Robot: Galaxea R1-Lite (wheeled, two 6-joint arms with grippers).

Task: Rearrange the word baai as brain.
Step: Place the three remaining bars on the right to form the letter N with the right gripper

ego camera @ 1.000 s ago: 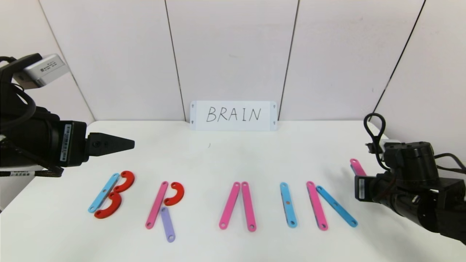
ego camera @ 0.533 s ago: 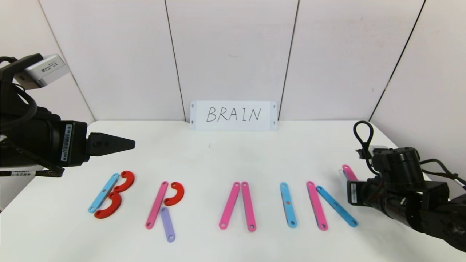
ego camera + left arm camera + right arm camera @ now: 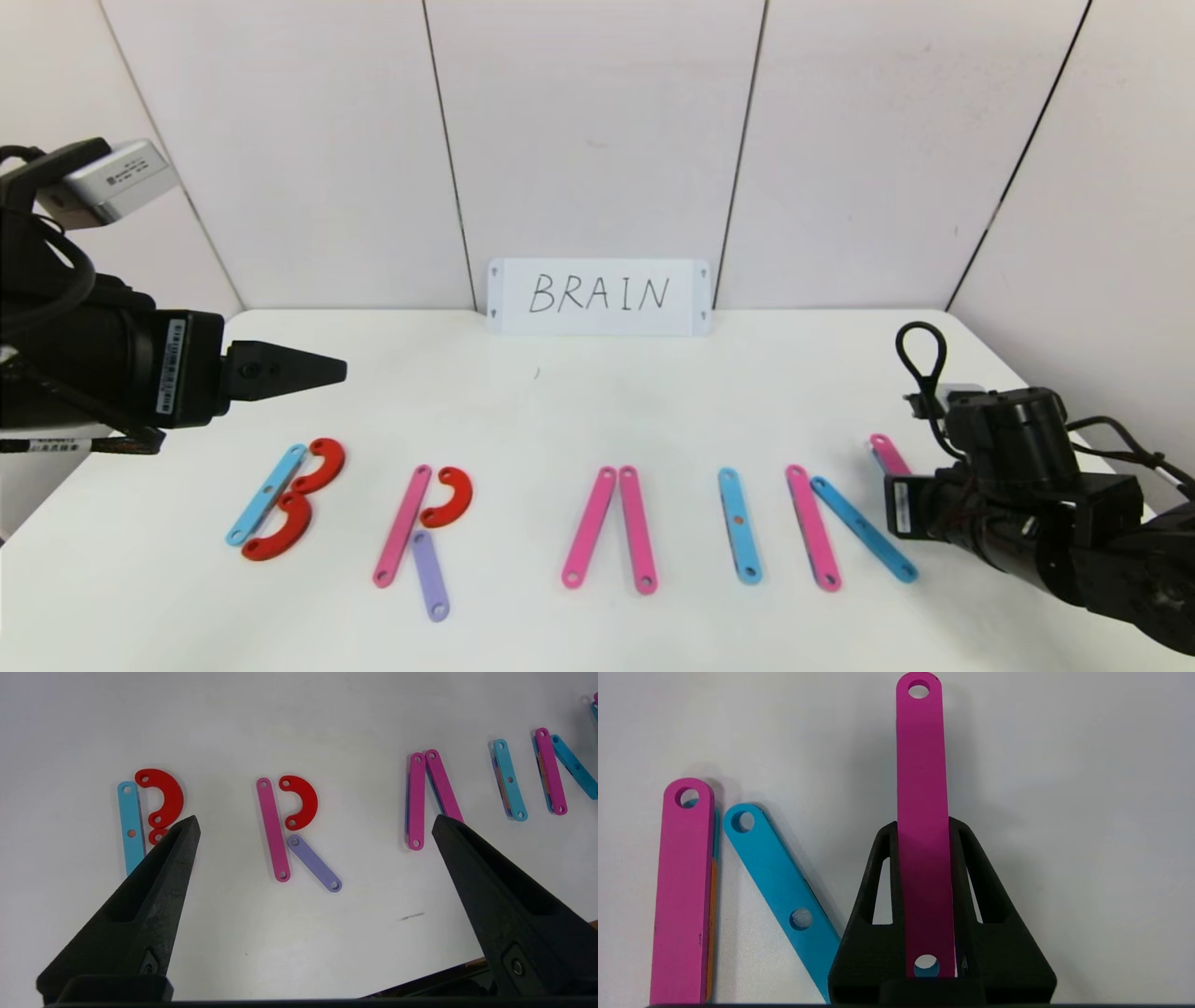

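Note:
The strip-built word lies in a row on the white table [image 3: 579, 411]: blue-and-red B [image 3: 267, 494], pink-red-purple R [image 3: 403, 525], pink A [image 3: 637, 528], blue I [image 3: 739, 539], then a pink upright [image 3: 812, 539] with a blue diagonal [image 3: 864, 529] leaning off its top. My right gripper [image 3: 923, 826] is shut on a pink strip [image 3: 921, 765], held lengthwise just above the table to the right of the blue diagonal [image 3: 777, 877]. Its far end [image 3: 885, 453] sticks out beyond the arm. My left gripper [image 3: 315, 821] hangs open and empty above the table behind the B.
A white card [image 3: 598, 296] with handwritten BRAIN stands against the back wall. The right arm's body [image 3: 1036, 504] covers the table's right front corner. Bare table lies between the card and the letter row.
My right gripper has carried the pink strip left and nearer the table, closer to the blue diagonal. The left arm has not moved.

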